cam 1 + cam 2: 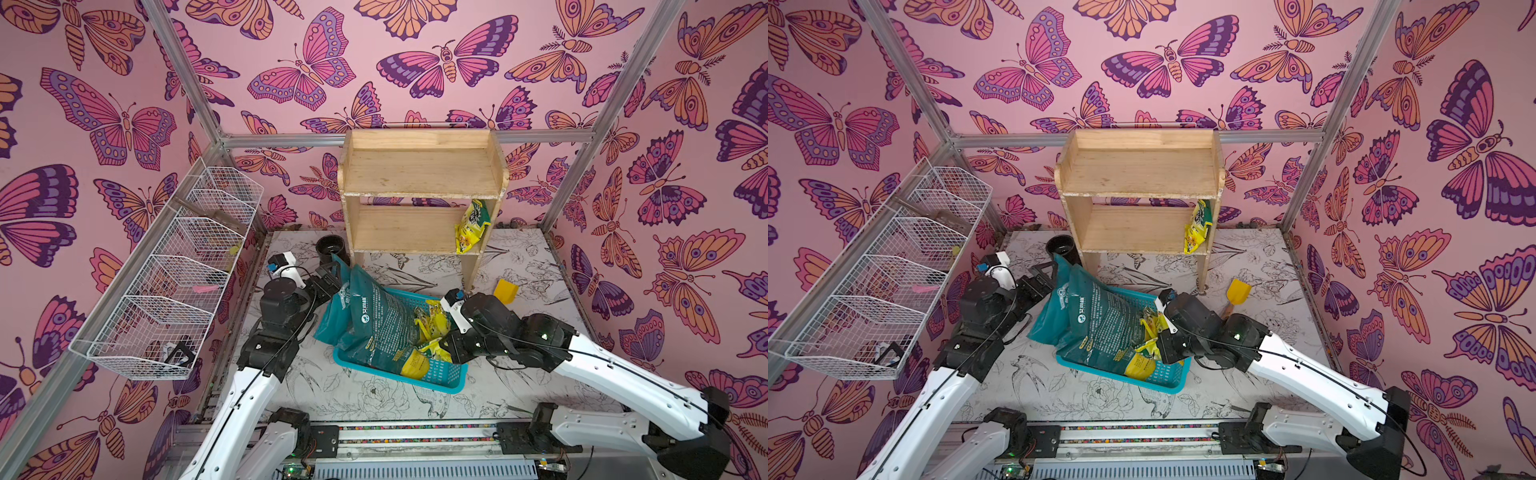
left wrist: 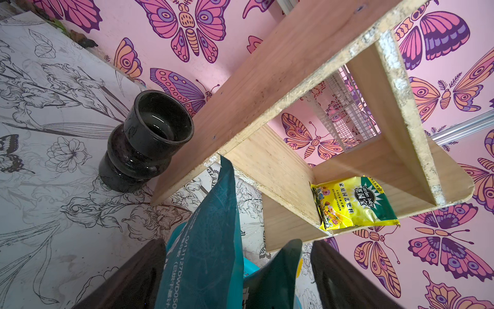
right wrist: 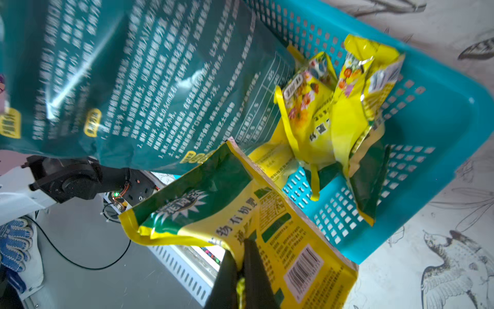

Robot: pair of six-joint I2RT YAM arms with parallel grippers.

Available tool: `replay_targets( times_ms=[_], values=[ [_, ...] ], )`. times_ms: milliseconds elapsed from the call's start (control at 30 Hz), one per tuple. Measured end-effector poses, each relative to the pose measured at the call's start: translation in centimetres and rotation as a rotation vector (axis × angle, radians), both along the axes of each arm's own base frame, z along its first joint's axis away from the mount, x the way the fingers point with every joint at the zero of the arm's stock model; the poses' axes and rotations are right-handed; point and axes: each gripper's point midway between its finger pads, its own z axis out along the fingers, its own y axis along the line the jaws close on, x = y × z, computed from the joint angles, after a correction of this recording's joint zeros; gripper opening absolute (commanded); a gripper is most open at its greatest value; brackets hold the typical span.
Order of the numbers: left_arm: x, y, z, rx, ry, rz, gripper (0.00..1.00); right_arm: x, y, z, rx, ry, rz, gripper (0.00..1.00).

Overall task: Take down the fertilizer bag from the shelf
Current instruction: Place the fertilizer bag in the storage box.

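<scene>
A flower-sketched tabletop [image 1: 519, 266] sits inside pink butterfly walls [image 1: 415, 62]. Beside the wooden shelf [image 1: 419, 170], the contents of the white wire rack [image 1: 174, 282] are hard to make out. One yellow fertilizer bag [image 1: 471, 227] leans on the shelf's lower tier. In front of the shelf, a teal basket [image 1: 440, 372] holds a teal soil bag [image 1: 382, 316] and loose yellow packets [image 3: 320, 107]. The right gripper [image 3: 240, 256] pinches a barcoded yellow packet [image 3: 267, 214]. The left gripper [image 1: 330, 274] gapes around the soil bag's top.

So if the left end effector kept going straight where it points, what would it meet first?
The teal bag: it stands between the left end effector's open fingers, so it would press into that first. Behind it comes the shelf, though depth is unclear.
</scene>
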Motion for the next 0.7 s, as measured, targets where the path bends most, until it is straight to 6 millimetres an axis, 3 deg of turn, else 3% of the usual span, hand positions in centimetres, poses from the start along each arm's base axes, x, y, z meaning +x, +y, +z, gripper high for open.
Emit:
replay_targets(
  times_ms=[233, 500, 700],
  values=[
    [-0.3, 0.0, 0.5, -0.010, -0.014, 0.000, 0.91, -0.5, 0.6, -1.4, -0.025, 0.060, 0.018, 0.00],
    [-0.8, -0.1, 1.1, -0.015, -0.033, -0.006, 0.91, -0.7, 2.8, -5.3, -0.064, 0.164, 0.070, 0.00],
    [-0.9, 0.0, 1.3, -0.016, -0.039, -0.005, 0.91, 0.3, 2.4, -7.2, -0.121, 0.176, 0.059, 0.00]
  ],
)
